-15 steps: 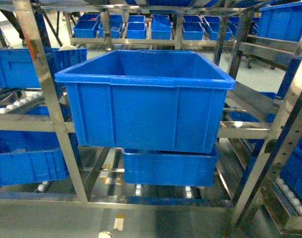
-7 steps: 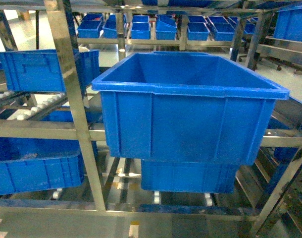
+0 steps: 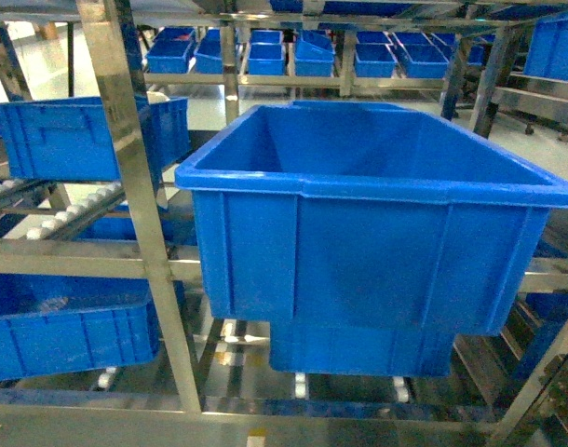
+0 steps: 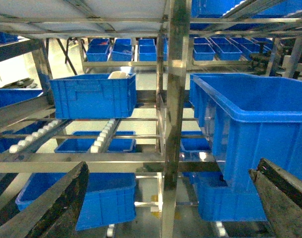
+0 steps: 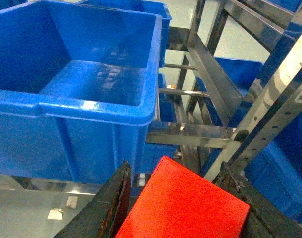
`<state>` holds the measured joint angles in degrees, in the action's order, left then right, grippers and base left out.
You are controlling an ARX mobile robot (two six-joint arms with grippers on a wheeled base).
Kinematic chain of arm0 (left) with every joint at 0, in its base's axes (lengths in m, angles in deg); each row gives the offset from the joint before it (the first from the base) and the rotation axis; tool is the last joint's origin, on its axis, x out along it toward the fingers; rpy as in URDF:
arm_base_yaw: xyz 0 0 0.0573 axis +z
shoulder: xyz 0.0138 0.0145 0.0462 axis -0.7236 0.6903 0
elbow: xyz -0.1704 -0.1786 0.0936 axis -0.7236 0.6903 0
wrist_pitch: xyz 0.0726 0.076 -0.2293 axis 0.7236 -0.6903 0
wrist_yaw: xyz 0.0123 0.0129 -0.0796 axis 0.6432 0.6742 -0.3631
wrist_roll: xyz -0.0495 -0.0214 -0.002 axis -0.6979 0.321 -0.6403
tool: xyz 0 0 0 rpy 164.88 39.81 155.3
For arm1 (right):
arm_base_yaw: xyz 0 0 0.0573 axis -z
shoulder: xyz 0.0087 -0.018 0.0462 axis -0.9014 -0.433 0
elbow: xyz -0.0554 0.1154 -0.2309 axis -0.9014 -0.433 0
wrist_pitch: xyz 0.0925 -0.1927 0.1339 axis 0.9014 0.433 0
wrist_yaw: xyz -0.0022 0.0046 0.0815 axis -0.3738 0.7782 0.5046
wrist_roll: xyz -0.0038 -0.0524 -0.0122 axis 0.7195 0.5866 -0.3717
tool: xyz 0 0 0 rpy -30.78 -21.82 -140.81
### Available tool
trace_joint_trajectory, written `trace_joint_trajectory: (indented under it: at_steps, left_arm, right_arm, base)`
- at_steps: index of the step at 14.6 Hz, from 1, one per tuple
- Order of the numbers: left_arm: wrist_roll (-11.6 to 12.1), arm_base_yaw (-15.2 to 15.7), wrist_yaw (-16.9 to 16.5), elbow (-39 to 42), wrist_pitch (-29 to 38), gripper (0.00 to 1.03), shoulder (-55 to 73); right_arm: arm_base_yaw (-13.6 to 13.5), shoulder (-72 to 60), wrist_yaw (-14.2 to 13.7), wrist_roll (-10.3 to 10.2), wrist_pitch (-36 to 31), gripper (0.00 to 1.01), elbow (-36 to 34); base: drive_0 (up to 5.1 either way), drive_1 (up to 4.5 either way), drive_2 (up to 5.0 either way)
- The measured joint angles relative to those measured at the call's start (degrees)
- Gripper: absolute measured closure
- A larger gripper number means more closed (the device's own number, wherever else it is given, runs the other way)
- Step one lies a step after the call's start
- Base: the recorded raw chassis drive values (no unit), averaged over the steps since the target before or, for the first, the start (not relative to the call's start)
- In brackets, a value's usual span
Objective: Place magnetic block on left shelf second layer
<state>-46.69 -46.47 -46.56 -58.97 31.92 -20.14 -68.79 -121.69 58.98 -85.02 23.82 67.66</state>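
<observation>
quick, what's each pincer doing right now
Left pincer: open, holding nothing.
Right pincer: closed on the red magnetic block.

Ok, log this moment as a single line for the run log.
right gripper: shut on red block | left gripper: open, empty | big blue crate: on steel rack, nothing visible inside | block not yet placed

Smaller blue crate (image 3: 358,346) at 6 o'clock; rows of small blue crates (image 3: 293,56) at 12 o'clock, far background.
</observation>
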Motion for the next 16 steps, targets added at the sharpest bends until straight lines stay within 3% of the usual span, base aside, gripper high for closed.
trace_joint_trajectory:
  at_steps: [8, 13, 14, 16]
  left_arm:
    - [0.0, 0.0, 0.13, 0.0, -0.09, 0.05, 0.02]
    - [0.0, 0.0, 0.02, 0.0, 0.0, 0.05, 0.02]
    - [0.0, 0.0, 0.0, 0.0, 0.02, 0.05, 0.02]
    - [0.0, 0.0, 0.0, 0.0, 0.02, 0.05, 0.0]
  right_arm:
    - [0.0, -0.04, 0.0, 0.0, -0.04, 0.56, 0.02]
    - [-0.07, -0.57, 0.09, -0.13, 0.02, 0.56, 0.02]
    - [-0.15, -1.16, 1.07, -1.05, 1.22, 0.56, 0.48]
    - [-2.29, -7.21, 2.95, -5.49, 1.68, 0.56, 4.39]
  base:
    - [0.0, 4.21, -4.2]
    - [0.0, 0.0, 0.0]
    - [0.0, 0.0, 0.0]
    - [0.0, 0.0, 0.0]
